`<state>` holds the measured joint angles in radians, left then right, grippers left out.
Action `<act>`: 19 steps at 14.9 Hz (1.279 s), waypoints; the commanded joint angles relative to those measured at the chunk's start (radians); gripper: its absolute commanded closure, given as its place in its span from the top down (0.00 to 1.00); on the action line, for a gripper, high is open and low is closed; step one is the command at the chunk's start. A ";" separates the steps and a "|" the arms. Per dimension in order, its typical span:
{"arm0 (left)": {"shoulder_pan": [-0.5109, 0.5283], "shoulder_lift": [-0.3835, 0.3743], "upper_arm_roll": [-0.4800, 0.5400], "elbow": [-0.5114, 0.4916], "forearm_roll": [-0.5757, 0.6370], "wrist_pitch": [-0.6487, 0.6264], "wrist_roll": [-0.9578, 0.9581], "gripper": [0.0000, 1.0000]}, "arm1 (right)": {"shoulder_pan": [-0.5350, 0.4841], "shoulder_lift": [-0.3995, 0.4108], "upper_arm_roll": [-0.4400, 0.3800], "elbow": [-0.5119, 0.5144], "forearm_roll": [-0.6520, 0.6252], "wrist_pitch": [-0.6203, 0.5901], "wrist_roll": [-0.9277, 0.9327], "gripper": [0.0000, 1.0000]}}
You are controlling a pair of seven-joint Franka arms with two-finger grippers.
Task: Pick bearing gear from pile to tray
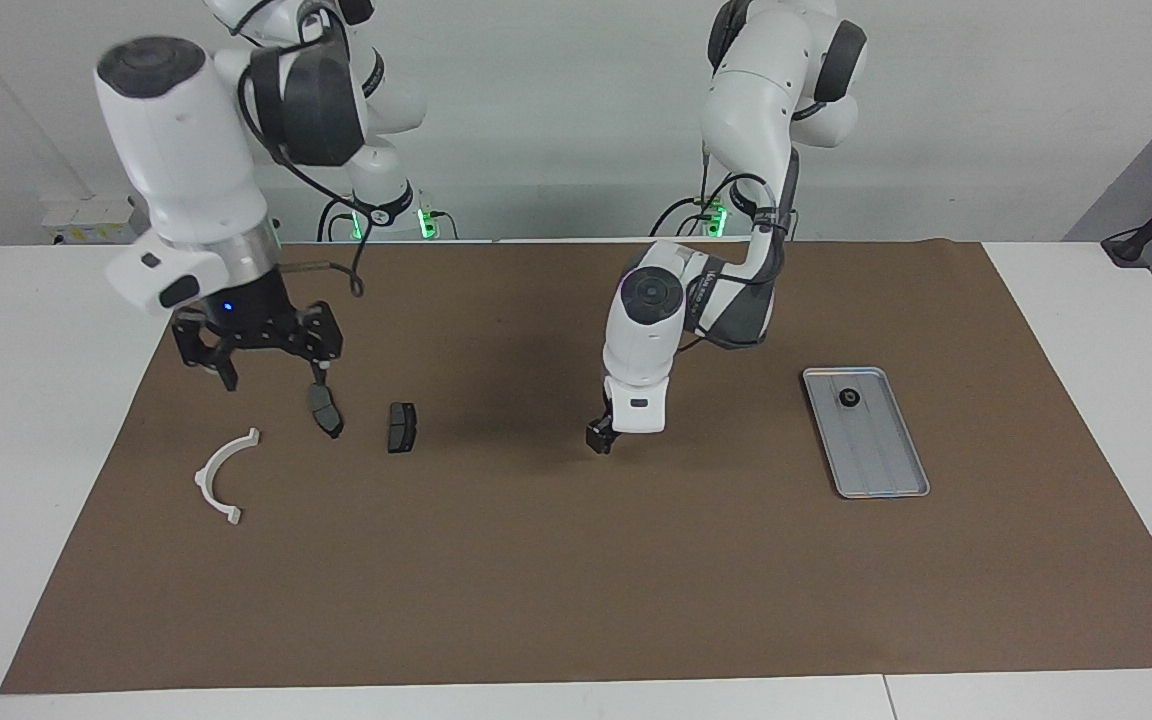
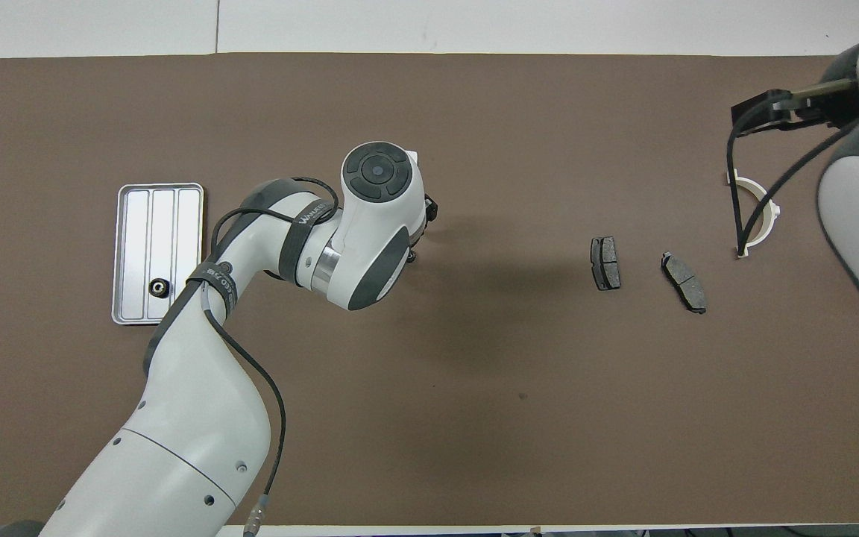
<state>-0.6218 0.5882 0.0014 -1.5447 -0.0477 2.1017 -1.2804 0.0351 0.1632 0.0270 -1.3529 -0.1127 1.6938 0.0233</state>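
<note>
- The tray [image 1: 884, 470] lies on the brown mat [image 1: 576, 580] toward the left arm's end of the counter [image 1: 36, 400].
- One small black ring [image 1: 848, 398] sits inside the tray, at the end nearer to the robots. In the overhead view the ring [image 2: 157, 287] is in the tray's [image 2: 157, 195] middle lane.
- The left pincer [image 1: 599, 438] is down low over the middle of the mat, well apart from the tray. How far open it is cannot be told, and nothing can be seen in it.
- The right pincer [image 1: 271, 372] is up in the air over the mat toward the right arm's end. Its two fingers are spread wide and hold nothing.
- One finger [image 1: 320, 372] of the right pincer only seems to touch a dark grey plate [image 1: 325, 411] in the facing view.
- A second dark grey plate [image 1: 401, 427] lies flat beside the first one, nearer the middle of the mat.
- A white curved arc [image 1: 223, 475] lies near the mat's edge at the right arm's end, farther from the robots than both plates.
- In the overhead view the right arm hides part of the arc [image 2: 765, 224].
</note>
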 commanded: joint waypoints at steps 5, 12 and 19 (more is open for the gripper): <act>-0.015 -0.004 0.014 -0.032 0.020 0.029 -0.036 0.77 | -0.049 -0.148 0.013 -0.233 0.065 -0.074 0.026 1.00; -0.038 -0.011 0.015 -0.064 0.022 0.070 -0.100 0.11 | -0.116 -0.235 0.013 -0.402 0.119 -0.068 0.037 1.00; 0.034 -0.111 0.022 -0.089 0.025 -0.034 -0.036 0.00 | -0.130 -0.251 0.013 -0.440 0.128 -0.029 0.015 1.00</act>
<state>-0.6357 0.5680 0.0190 -1.5812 -0.0424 2.1244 -1.3525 -0.0770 -0.0511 0.0277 -1.7432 -0.0034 1.6321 0.0556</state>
